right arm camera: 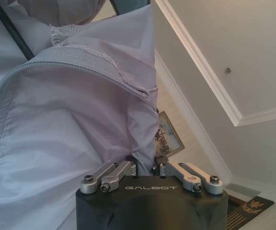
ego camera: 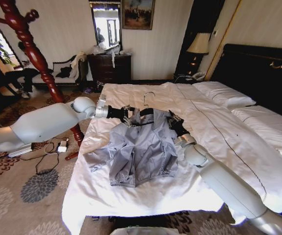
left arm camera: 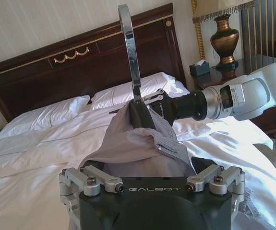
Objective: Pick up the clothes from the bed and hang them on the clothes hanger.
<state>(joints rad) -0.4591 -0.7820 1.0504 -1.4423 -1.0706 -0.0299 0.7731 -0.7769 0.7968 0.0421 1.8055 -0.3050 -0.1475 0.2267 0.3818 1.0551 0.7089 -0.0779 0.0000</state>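
The clothes (ego camera: pixel 141 147), a pale grey-lavender jacket, hang on the clothes hanger (ego camera: pixel 146 111) just above the bed (ego camera: pixel 219 142). The hem rests on the white duvet. The hanger's wire hook (left arm camera: pixel 130 48) stands up above the collar. My left gripper (ego camera: pixel 127 116) is open at the jacket's left shoulder (left arm camera: pixel 138 148), with fabric bunched between its jaws (left arm camera: pixel 150 165). On the other side of the collar, my right gripper (ego camera: pixel 172 120) is shut on the jacket's fabric (right arm camera: pixel 56 120), its fingers (right arm camera: pixel 159 162) pinched together. From the left wrist view the right gripper (left arm camera: pixel 152 98) shows beside the hanger's neck.
A dark red wooden coat stand (ego camera: pixel 33 49) rises left of the bed, with cables and an adaptor (ego camera: pixel 57 147) on the carpet by its base. Pillows (ego camera: pixel 224 93) and the black headboard (ego camera: pixel 263 68) lie to the right. A dresser (ego camera: pixel 110 68) and a lamp (ego camera: pixel 198 44) stand behind.
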